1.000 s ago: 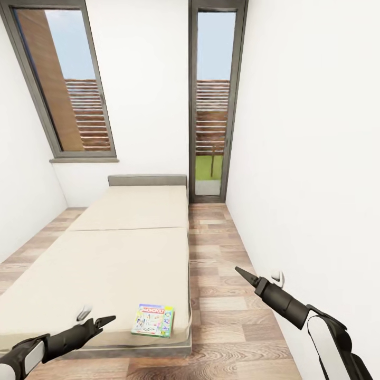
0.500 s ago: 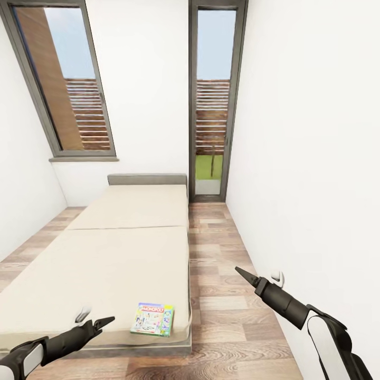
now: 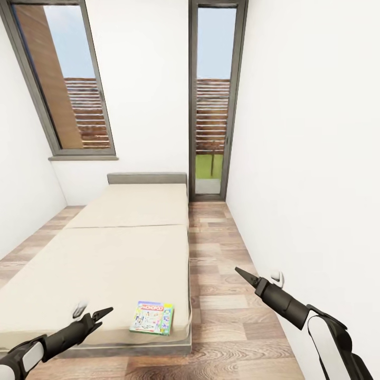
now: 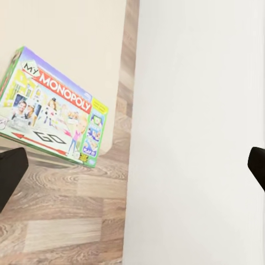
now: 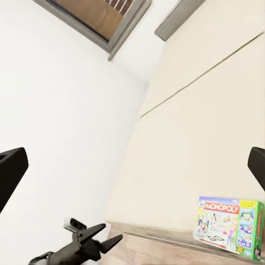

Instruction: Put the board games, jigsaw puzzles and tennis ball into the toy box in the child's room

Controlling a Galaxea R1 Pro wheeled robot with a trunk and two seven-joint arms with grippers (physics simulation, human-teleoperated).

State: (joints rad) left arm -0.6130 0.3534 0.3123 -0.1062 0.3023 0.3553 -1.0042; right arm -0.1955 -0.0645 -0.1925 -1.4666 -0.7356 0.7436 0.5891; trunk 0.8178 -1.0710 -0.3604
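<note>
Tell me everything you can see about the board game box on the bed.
The board game is a flat rectangular box, cardboard by its look, lying face up and flat on the cream mattress of the bed, near the foot corner on the floor side. Its cover is white with a red "My Monopoly" logo, cartoon figures, photos and a "GO" arrow, and its side edges are green. It sits slightly askew to the mattress edge. Nothing but the mattress touches it; the left gripper hangs beside it, apart from it.

Bright even daylight, sharp render, faint shadows, wide-angle edge stretch
</note>
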